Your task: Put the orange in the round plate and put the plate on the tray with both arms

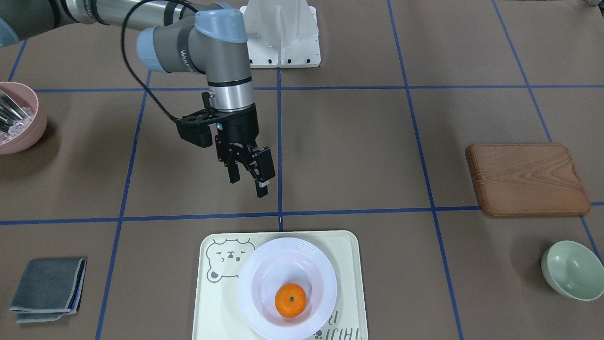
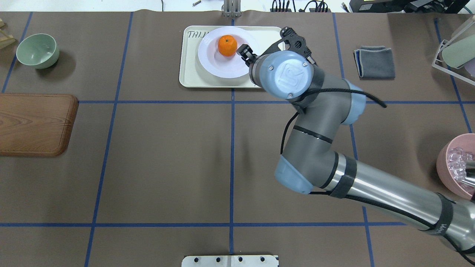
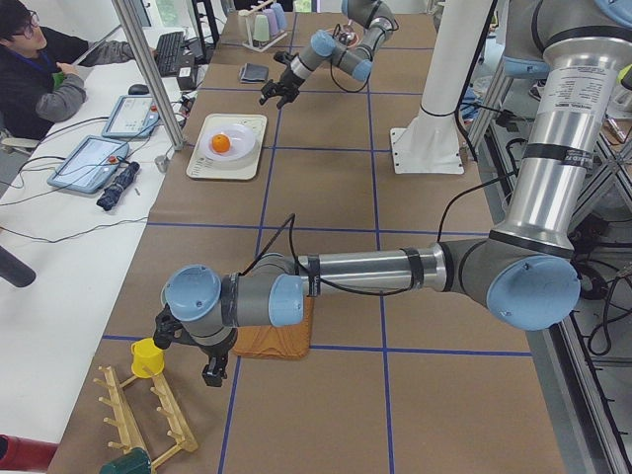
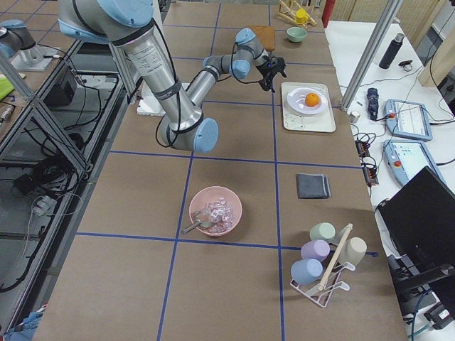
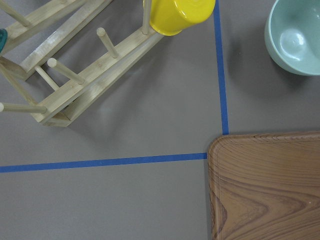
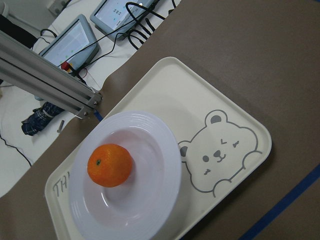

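Your small bright-orange mandarin [image 1: 290, 300] lies in the sunken centre of the glossy white round plate [image 1: 250, 283]. That plate rests on the pale cream rectangular tray with the grey bear drawing [image 1: 347, 283], beside the bear face and within the tray's edges. From how things lie, both placements look done, so I judge you are at the close of the task, with only the pull-away left.

Your right pincer [image 1: 247, 185] hangs in the air on the robot's side of the tray. Its jaws stand apart with nothing between them, and it touches neither plate nor tray.

Your left pincer [image 3: 188, 353] is far off at the other end of the worktop, by the brown wooden board [image 5: 265, 185] and the wooden peg rack [image 5: 90, 75] with the yellow cup [image 5: 177, 15]. It shows only in the side view, and its jaws are apart.

The next move calls for little:
- Draw the right arm up and back toward its base, clear of the plate's ridged rim, so the plate does not slide and the mandarin does not roll.
- No further grasp looks needed.
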`<state>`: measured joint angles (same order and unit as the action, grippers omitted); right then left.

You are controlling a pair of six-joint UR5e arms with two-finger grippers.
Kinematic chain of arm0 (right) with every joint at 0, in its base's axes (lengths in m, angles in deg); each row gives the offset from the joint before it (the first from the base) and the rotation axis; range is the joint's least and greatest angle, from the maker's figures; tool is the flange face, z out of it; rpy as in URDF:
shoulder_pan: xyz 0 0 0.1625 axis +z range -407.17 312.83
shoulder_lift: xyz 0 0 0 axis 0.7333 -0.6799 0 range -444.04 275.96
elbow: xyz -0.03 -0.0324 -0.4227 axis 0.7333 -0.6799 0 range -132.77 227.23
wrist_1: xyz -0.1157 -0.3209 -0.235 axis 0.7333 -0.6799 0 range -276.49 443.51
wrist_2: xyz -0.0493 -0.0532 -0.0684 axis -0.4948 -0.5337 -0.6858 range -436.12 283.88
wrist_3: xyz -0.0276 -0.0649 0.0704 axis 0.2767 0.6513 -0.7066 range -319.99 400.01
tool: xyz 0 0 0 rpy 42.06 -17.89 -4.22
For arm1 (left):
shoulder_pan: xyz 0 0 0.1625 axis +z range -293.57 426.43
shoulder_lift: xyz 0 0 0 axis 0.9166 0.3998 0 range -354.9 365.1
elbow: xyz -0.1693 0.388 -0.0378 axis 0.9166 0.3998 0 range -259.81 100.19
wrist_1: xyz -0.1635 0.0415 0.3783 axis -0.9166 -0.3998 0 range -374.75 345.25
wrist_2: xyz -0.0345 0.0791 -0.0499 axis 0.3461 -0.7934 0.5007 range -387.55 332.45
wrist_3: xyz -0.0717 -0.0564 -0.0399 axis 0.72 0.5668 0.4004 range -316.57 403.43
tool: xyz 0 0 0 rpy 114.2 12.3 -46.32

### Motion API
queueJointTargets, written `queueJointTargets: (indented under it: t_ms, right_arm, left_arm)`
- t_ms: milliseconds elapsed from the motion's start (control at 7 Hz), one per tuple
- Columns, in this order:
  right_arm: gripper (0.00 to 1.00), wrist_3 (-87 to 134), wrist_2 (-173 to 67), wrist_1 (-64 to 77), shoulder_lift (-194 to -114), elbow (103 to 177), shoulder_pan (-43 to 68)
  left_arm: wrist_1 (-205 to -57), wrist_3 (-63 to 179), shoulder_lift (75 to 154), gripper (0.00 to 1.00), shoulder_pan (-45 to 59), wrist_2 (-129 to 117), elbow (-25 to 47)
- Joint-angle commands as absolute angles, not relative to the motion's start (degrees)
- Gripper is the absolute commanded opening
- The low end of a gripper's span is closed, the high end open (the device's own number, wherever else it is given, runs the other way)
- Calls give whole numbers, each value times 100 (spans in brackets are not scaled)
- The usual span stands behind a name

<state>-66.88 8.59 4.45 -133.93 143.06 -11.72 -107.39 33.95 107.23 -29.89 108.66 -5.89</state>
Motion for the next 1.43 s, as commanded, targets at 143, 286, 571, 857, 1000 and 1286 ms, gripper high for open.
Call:
queueJointTargets:
  t_ms: [143, 286, 571, 857, 1000, 1286]
  right_arm:
    - [100, -3199, 2332, -58, -14509, 14900, -361]
    - [100, -2092, 2885, -565, -14730, 15040, 130]
    - [100, 517, 3755, -1043, -15361, 15217, 1236]
    - [100, 2638, 4637, -1132, -16134, 15182, 2537]
    - [100, 3030, 4735, -1141, -16478, 15173, 2961]
    - [100, 3804, 5032, -1124, -17041, 15034, 3778]
  left_arm:
    - [-10739, 3394, 10723, 98, -2990, 10867, -589]
    - [-10739, 3394, 10723, 98, -2990, 10859, -580]
    - [-10687, 3394, 10714, 98, -2990, 10868, -484]
    - [-10311, 3403, 10653, 98, -2998, 11085, -21]
    - [-9917, 3403, 10252, 98, -2998, 11105, 791]
    - [-9763, 3350, 9225, 98, -2990, 11087, 2025]
